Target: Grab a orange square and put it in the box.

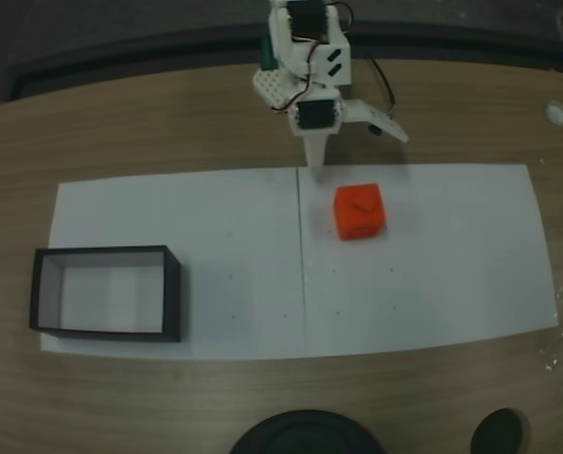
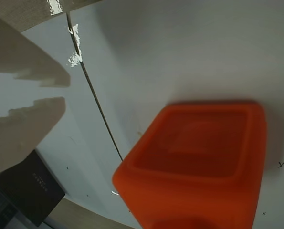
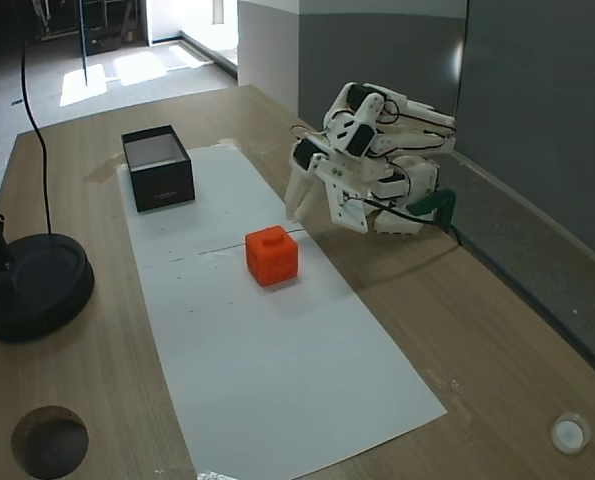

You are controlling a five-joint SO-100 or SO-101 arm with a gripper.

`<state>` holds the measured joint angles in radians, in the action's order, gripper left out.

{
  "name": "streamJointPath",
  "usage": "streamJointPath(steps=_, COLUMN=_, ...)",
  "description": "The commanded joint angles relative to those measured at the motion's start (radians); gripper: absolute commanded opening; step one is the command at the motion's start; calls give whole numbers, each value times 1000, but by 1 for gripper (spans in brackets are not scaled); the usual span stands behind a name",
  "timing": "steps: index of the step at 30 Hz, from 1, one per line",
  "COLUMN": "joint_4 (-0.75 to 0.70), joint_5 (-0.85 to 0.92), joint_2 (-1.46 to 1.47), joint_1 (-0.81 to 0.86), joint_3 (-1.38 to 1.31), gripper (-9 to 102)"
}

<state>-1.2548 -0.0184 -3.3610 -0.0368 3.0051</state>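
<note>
While gripper (image 1: 349, 151) gapes wide, empty, orange square (image 1: 360, 211) sits near, box (image 1: 106, 290) apart.

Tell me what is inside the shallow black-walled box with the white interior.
In a fixed view the black-walled box shows a bare white floor, nothing lying in it. The near wall hides a thin strip of that floor. The small orange-red cube sits apart on the white paper.
</note>
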Motion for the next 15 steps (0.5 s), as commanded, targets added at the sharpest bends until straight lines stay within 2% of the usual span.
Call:
streamJointPath(steps=1, joint_4=3, joint_5=-3, joint_2=0, joint_1=0, joint_3=-23, gripper=0)
streamJointPath(steps=6, joint_4=15, joint_5=3, joint_2=0, joint_1=-3, joint_3=-23, gripper=0)
streamJointPath(steps=10, joint_4=163, joint_5=5, joint_2=0, joint_1=-2, joint_3=-15, gripper=1)
streamJointPath(steps=15, joint_4=225, joint_5=189, joint_2=18, joint_1=-2, joint_3=-167, gripper=19)
